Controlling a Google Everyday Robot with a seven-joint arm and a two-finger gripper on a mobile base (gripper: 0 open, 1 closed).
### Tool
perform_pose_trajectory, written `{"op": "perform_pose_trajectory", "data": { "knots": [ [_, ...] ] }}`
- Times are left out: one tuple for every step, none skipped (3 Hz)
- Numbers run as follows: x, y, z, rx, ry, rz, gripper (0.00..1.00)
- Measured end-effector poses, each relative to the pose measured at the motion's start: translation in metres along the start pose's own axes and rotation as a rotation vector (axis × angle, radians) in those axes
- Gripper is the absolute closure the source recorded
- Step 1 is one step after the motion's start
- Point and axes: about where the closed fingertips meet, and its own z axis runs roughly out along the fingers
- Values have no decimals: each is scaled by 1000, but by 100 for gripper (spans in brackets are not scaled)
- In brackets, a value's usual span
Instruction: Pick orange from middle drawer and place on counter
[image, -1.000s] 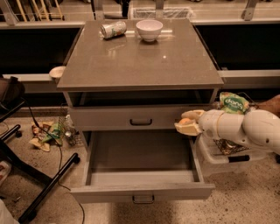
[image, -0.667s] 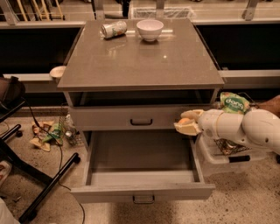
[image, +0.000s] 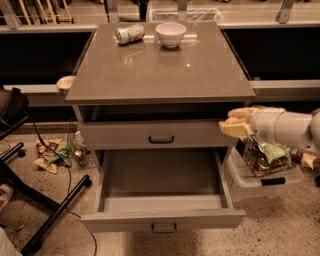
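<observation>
**Orange (image: 231, 120) held in the fingers, three o'clock of the cabinet**

We see the gripper (image: 228, 123) at three o'clock in the view, in front of the cabinet's right end. It is level with the upper drawer (image: 161, 135) and slightly below the overhanging edge of the table (image: 160, 75). Its pale fingers (image: 234, 131) are narrowed around the orange, one above it and one below. The fruit shows only as a small orange patch between them. It hangs clear of the table, in front of its right end and lower than the top. The white arm runs off toward the three o'clock border.

At six o'clock the middle drawer (image: 160, 220) stands pulled far out, its grey floor in view. The upper drawer is shut.

On the table, a white bowl (image: 170, 34) sits at twelve o'clock. A can (image: 129, 34) lies on its side at eleven. Both are near the back edge and apart from each other.

At four o'clock, under the arm, a wire basket (image: 262, 157) rests in a clear plastic bin (image: 260, 181) on the floor. At eight o'clock we see dark chair legs (image: 45, 210) and scraps of litter (image: 50, 155).
</observation>
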Motion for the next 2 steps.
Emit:
{"op": "perform_pose_trajectory", "data": {
  "knots": [
    [-49, -32, -40, 67, -14, -50, 100],
    [-49, -32, -40, 67, -14, -50, 100]
  ]
}}
